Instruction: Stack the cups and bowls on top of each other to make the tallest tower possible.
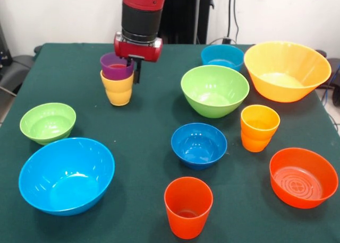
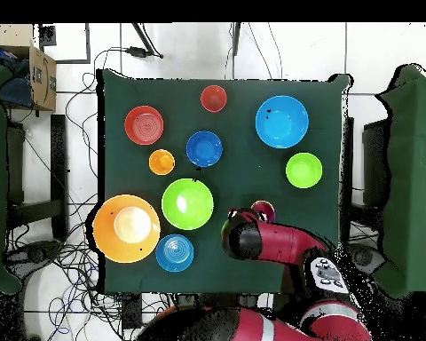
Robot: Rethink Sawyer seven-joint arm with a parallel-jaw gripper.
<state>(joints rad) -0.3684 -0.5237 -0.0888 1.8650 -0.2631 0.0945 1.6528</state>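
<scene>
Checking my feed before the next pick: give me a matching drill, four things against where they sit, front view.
Things:
1. purple cup
2. red-orange cup
3. big orange-yellow bowl
4. big blue bowl

Places:
A. near left
B. nested in the yellow cup, rim at the pincer
C. near edge, middle
D. far right

Pairs: 1-B, 2-C, 3-D, 4-A

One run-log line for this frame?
stack: purple cup in yellow cup | gripper: at stack's rim, state unclear | other cups, bowls: loose
</scene>
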